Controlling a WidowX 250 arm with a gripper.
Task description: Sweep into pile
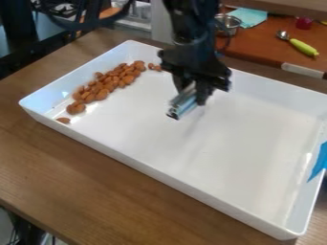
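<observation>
My gripper (193, 90) hangs over the upper middle of the white tray (159, 174), shut on a short silver-blue tool (183, 104). The tool tilts down to the left, its lower end low over the tray floor; whether it touches the floor I cannot tell. Brown almonds (105, 85) lie in a slanting band along the tray's left end, to the left of the tool and apart from it. A single almond (63, 120) sits at the band's lower end, and a few more (154, 67) lie at its upper end near the back wall.
Raised walls surround the tray, which stands on a wooden table (121, 201). Blue tape (319, 162) is on its right wall. Behind are a metal bowl (227, 24), a teal cloth (248, 17), a spoon (283, 35) and a yellow-green object (304, 47).
</observation>
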